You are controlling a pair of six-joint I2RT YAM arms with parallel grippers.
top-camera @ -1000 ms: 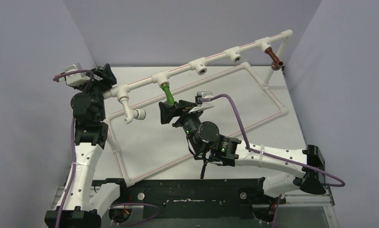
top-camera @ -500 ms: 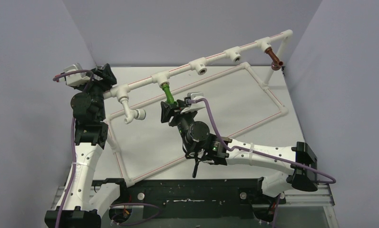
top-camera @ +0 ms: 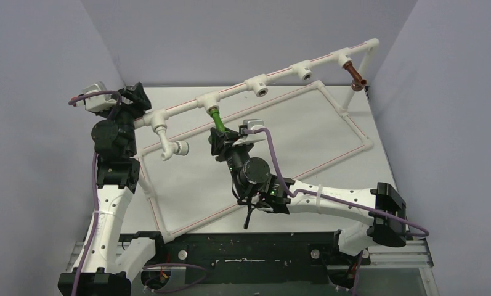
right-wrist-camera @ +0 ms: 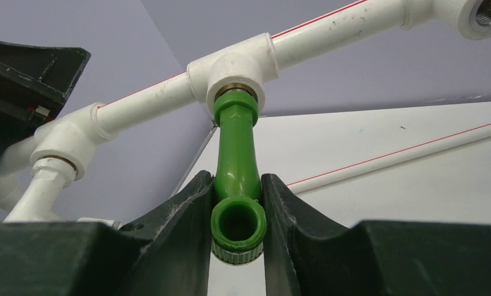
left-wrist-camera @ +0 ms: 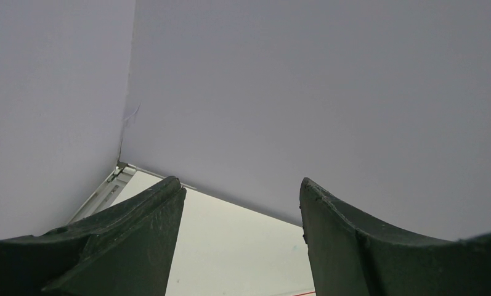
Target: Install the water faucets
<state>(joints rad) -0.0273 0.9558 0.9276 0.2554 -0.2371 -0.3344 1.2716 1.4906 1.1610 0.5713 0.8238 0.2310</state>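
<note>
A bright green faucet (top-camera: 216, 119) hangs from a white tee socket (top-camera: 208, 101) on the raised pipe rail, spout end down. My right gripper (top-camera: 220, 138) is shut on its lower bend. In the right wrist view both fingers press the green faucet (right-wrist-camera: 235, 161) just above its round ribbed mouth, with my right gripper (right-wrist-camera: 235, 180) level with that mouth. A reddish-brown faucet (top-camera: 356, 75) hangs from the tee at the rail's far right end. My left gripper (top-camera: 136, 97) sits by the rail's left end. In its wrist view the left gripper (left-wrist-camera: 239, 185) is open and holds nothing.
The white pipe frame (top-camera: 347, 117) lies as a rectangle on the table under the raised rail (top-camera: 283, 74). Two tees (top-camera: 259, 88) (top-camera: 304, 72) show open sockets. A white tap (top-camera: 172, 148) hangs from the leftmost tee. Grey walls enclose three sides.
My right gripper has moved a little left toward the green faucet and closed on it. The left arm has not moved.
</note>
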